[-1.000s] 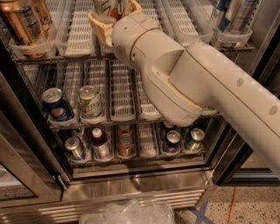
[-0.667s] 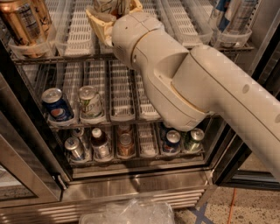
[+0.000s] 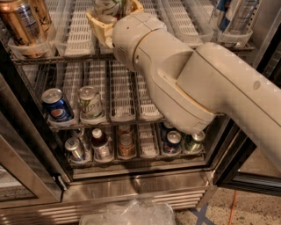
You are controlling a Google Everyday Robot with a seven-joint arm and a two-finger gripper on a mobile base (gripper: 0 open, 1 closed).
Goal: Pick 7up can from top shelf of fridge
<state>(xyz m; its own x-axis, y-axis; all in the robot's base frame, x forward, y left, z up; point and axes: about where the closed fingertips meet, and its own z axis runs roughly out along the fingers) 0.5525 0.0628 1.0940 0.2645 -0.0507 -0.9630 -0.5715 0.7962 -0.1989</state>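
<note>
The 7up can [image 3: 109, 9], white-silver with green marks, stands at the front of the top shelf [image 3: 79, 33], in a white slotted lane near the middle. My gripper [image 3: 115, 15] reaches in from the right on a thick cream arm. Its yellowish fingers [image 3: 95, 23] sit close on both sides of the can's lower body, shut on it. The can's top is cut off by the upper edge of the view. The fridge [image 3: 131, 184] is open, with its steel sill below.
Gold cans [image 3: 22, 19] stand top left, blue-silver cans [image 3: 232, 15] top right. A Pepsi can [image 3: 56, 105] and a pale can [image 3: 91, 102] sit on the middle rack. Several cans and bottles [image 3: 126, 145] fill the bottom rack. Clear plastic [image 3: 127, 213] lies on the floor.
The arm has shifted slightly in view. The gripper stays around the can at the front of the top shelf.
</note>
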